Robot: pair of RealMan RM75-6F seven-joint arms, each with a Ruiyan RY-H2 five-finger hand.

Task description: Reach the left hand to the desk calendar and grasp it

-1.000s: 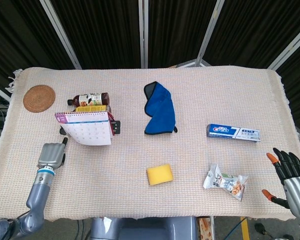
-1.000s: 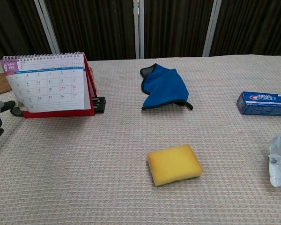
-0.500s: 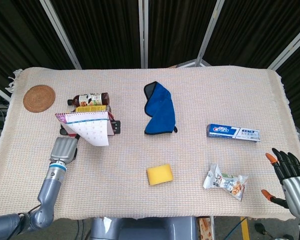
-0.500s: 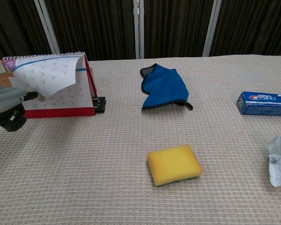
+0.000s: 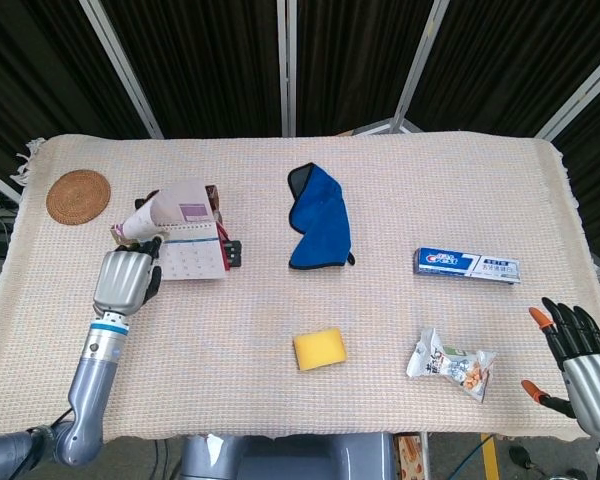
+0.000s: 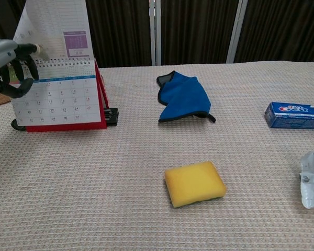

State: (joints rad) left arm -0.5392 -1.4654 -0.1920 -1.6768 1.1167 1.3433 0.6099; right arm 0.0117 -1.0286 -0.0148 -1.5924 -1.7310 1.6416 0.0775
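Note:
The desk calendar [image 5: 192, 260] [image 6: 57, 99], white sheets on a red stand, sits at the table's left. Its top sheet [image 6: 55, 31] is lifted and stands curled above the spiral. My left hand [image 5: 125, 280] [image 6: 8, 57] is at the calendar's left edge. Its fingers are curled in front of that edge, and one fingertip presses on the raised sheet. My right hand [image 5: 575, 350] hovers at the near right corner with its fingers spread, holding nothing, far from the calendar.
A woven coaster [image 5: 78, 196] lies at the far left. A blue cloth [image 5: 320, 218] is in the middle, with a yellow sponge [image 5: 319, 349] in front of it. On the right lie a toothpaste box [image 5: 467, 264] and a snack packet [image 5: 450, 365]. A black clip [image 6: 111, 116] sits by the calendar's foot.
My left hand has moved forward and up to the calendar's left edge. The top sheet was swept up from flat to standing above the spiral. The right hand has stayed put.

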